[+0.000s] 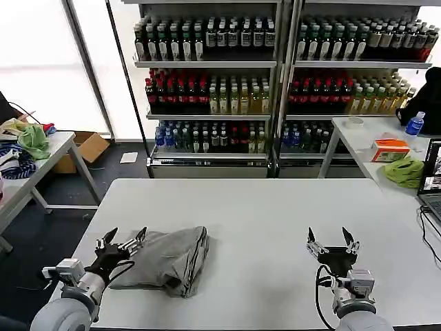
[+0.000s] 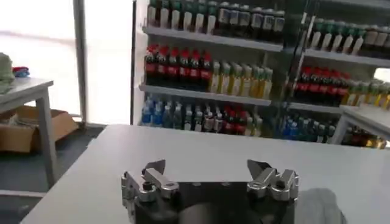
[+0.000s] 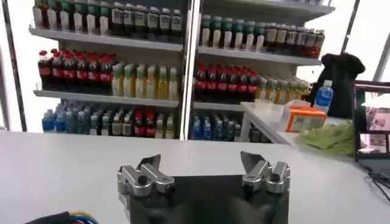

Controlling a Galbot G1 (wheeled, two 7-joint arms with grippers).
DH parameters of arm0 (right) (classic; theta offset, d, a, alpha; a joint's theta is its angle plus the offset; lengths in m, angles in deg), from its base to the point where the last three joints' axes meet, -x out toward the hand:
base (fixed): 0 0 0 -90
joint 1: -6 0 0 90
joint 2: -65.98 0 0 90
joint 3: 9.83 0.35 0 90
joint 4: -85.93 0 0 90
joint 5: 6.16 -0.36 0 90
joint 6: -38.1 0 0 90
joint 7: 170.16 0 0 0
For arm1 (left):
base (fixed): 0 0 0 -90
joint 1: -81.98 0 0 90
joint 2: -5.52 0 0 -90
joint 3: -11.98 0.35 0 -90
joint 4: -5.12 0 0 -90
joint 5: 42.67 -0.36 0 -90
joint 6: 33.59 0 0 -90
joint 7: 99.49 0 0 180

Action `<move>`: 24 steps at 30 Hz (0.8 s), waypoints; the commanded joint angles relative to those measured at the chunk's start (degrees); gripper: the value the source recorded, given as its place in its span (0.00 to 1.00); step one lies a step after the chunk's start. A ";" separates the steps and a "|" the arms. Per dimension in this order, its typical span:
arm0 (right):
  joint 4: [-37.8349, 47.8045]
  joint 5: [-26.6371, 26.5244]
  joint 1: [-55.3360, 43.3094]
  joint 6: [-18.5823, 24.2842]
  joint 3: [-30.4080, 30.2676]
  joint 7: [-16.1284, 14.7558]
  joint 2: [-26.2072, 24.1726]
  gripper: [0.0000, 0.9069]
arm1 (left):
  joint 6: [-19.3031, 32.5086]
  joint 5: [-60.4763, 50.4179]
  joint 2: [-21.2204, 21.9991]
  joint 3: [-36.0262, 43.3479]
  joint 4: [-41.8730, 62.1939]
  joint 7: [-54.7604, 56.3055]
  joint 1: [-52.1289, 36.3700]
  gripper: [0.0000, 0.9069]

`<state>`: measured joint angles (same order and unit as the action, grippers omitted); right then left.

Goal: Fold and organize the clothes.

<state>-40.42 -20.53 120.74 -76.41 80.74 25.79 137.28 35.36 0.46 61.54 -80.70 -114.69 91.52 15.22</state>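
Note:
The clothes [image 1: 167,258], a light grey T-shirt, lie bunched in a folded heap on the white table [image 1: 262,214], near its front left. My left gripper [image 1: 124,239] stands open just left of the heap, fingertips beside its left edge, with nothing between them. A grey corner of the clothes [image 2: 317,206] shows beside my left gripper [image 2: 207,165] in the left wrist view. My right gripper [image 1: 331,236] is open over bare table at the front right, well apart from the shirt. Its jaws are spread wide and hold nothing in the right wrist view [image 3: 201,161].
Shelves of bottled drinks [image 1: 275,83] stand behind the table. A side table at the left carries a green cloth [image 1: 33,141] and a striped cloth [image 1: 15,164]. At the right, another table holds a green cloth [image 1: 405,170], an orange box [image 1: 390,149] and a laptop [image 1: 433,181].

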 commanded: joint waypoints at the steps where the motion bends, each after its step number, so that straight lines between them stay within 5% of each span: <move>1: -0.15 -0.03 0.55 0.22 0.22 0.00 -0.12 1.00 | 0.53 -1.50 0.81 -0.06 9.25 -2.61 -0.24 1.00; 24: -0.68 0.02 0.80 0.03 0.59 -0.04 -0.03 1.00 | 0.72 -2.36 1.79 0.92 10.14 -4.09 0.39 1.00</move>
<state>-41.27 -20.55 121.67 -76.39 81.45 25.75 137.22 36.04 -1.64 63.41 -79.75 -105.66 87.81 15.48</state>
